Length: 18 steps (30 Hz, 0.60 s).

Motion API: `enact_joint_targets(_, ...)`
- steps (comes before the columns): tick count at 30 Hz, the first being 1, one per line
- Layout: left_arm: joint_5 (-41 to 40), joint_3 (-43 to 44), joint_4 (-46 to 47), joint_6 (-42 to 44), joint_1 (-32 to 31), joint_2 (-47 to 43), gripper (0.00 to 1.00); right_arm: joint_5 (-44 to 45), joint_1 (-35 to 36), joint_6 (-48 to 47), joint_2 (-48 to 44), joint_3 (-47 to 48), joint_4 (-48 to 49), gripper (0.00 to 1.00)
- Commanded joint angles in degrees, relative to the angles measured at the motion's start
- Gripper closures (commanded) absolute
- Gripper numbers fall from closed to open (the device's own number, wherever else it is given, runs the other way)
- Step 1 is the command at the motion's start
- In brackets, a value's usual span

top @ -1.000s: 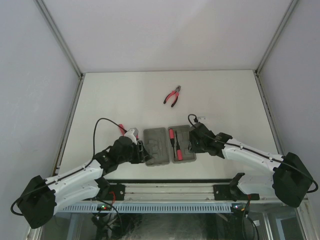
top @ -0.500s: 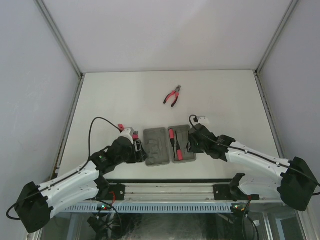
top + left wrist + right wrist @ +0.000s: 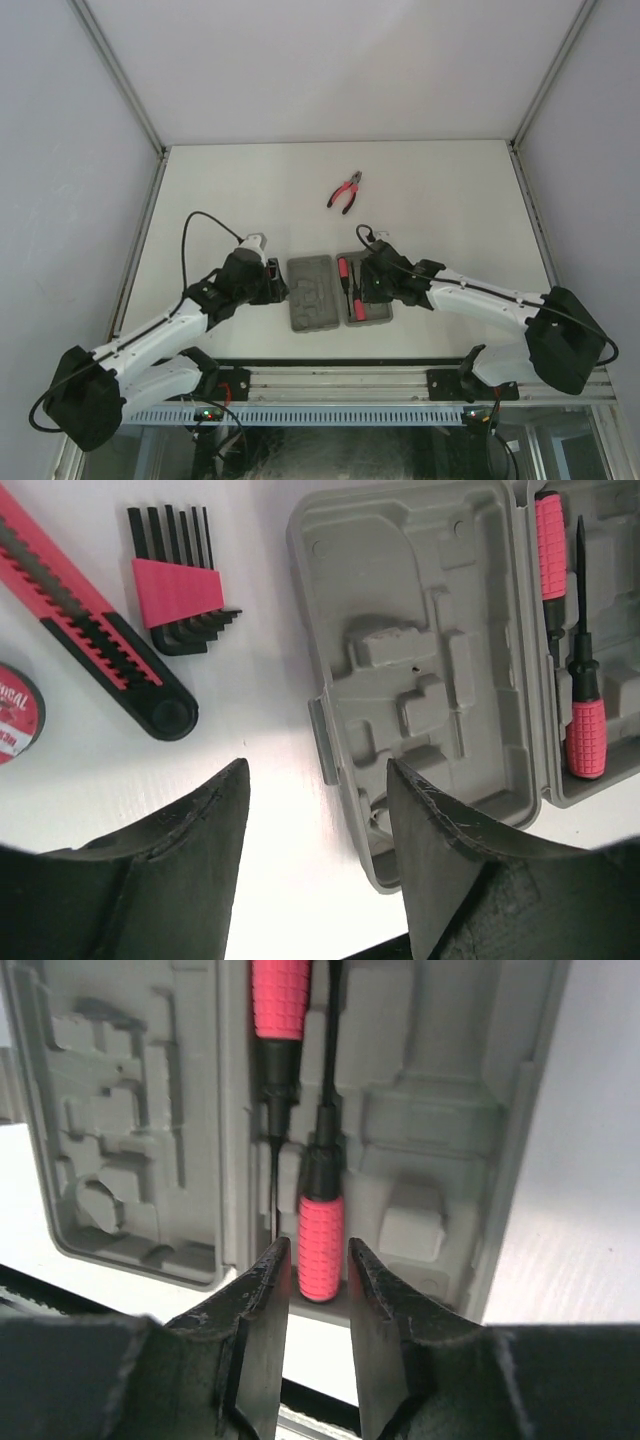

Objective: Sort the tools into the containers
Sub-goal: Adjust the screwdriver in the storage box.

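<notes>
The grey case (image 3: 310, 296) lies open with two halves side by side; its left half (image 3: 420, 660) is moulded with slots that hold nothing. Two red-and-black screwdrivers (image 3: 585, 715) (image 3: 320, 1245) lie in the right half (image 3: 440, 1110). My left gripper (image 3: 318, 780) is open over the case's left rim and latch. My right gripper (image 3: 318, 1260) hovers narrowly open just above the short screwdriver's red handle, without touching it. A hex key set (image 3: 180, 590), a red utility knife (image 3: 95, 630) and a round red disc (image 3: 15, 715) lie left of the case. Red-handled pliers (image 3: 346, 192) rest farther back.
The white table (image 3: 450, 200) is walled on three sides by white panels with metal corner posts (image 3: 120, 85). A slotted rail (image 3: 340, 412) runs along the near edge between the arm bases. Black cables loop off both wrists.
My right gripper has moved left over the case's right half and its jaws have narrowed. My left gripper has shifted a little farther back along the case's left edge.
</notes>
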Motion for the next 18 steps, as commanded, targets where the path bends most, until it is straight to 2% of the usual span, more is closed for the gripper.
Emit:
enact_joint_targets(1,2.72,3.24,3.9,3.45,0.48,3.76,0.4,-1.58,-0.27,0.34,3.91,5.52,2.4,0.72)
enact_joint_targets(7,4.06,2.99,7.87,3.0,0.77,8.63,0.42,-2.47,-1.03,0.5,7.55,7.79,2.3,0.73)
enact_joint_targets(11,5.31,2.61,11.97,3.39,0.88,10.65,0.44,-3.42,-0.75,0.53,7.2,7.77,2.38,0.74)
enact_joint_targets(18,4.35,4.93,13.71,3.49,2.58,15.59,0.46,-2.76,-0.48,0.46,6.14,7.78,0.47,0.77)
